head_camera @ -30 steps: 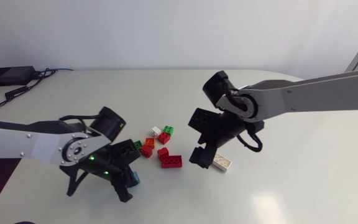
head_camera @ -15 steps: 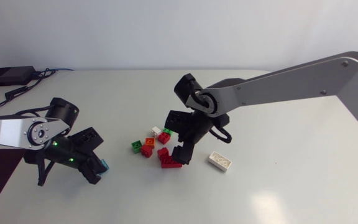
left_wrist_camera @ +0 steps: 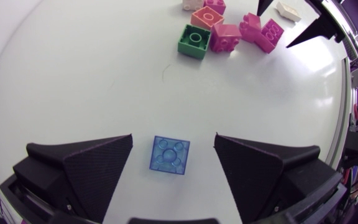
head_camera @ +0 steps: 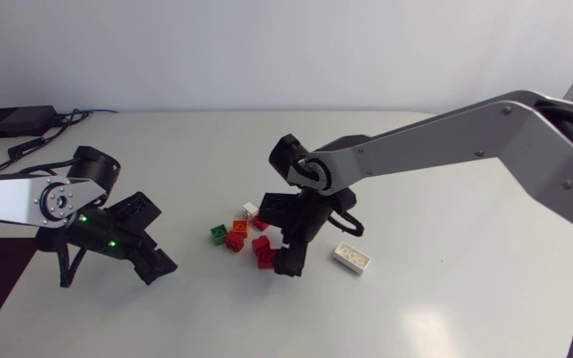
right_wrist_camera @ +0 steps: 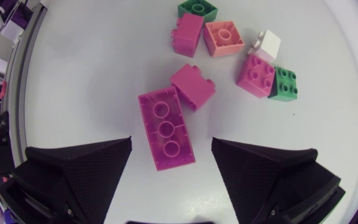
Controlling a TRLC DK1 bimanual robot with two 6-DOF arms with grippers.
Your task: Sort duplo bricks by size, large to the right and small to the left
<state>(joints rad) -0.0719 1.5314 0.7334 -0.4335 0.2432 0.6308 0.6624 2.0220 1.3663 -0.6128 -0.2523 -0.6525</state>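
A small blue brick [left_wrist_camera: 170, 156] lies flat on the table between the spread fingers of my left gripper [left_wrist_camera: 173, 163], touching neither; this gripper [head_camera: 152, 249] hides it in the head view. My right gripper [head_camera: 285, 246] hangs open over the pile in the middle. A long red brick [right_wrist_camera: 166, 127] lies with its near end between the right gripper's [right_wrist_camera: 171, 163] fingertips, untouched. A small red brick [right_wrist_camera: 192, 86] rests against its far end.
Beyond lie several small bricks: green [right_wrist_camera: 197, 9], red [right_wrist_camera: 189, 34], orange [right_wrist_camera: 224, 37], white [right_wrist_camera: 267, 43], red [right_wrist_camera: 257, 74], green [right_wrist_camera: 284, 83]. A long white brick [head_camera: 352, 258] lies right of the pile. A black box [head_camera: 13, 121] with cables sits far left.
My left gripper moved left with the blue brick, then opened and let it go on the table. My right gripper moved left from the white brick to over the long red one.
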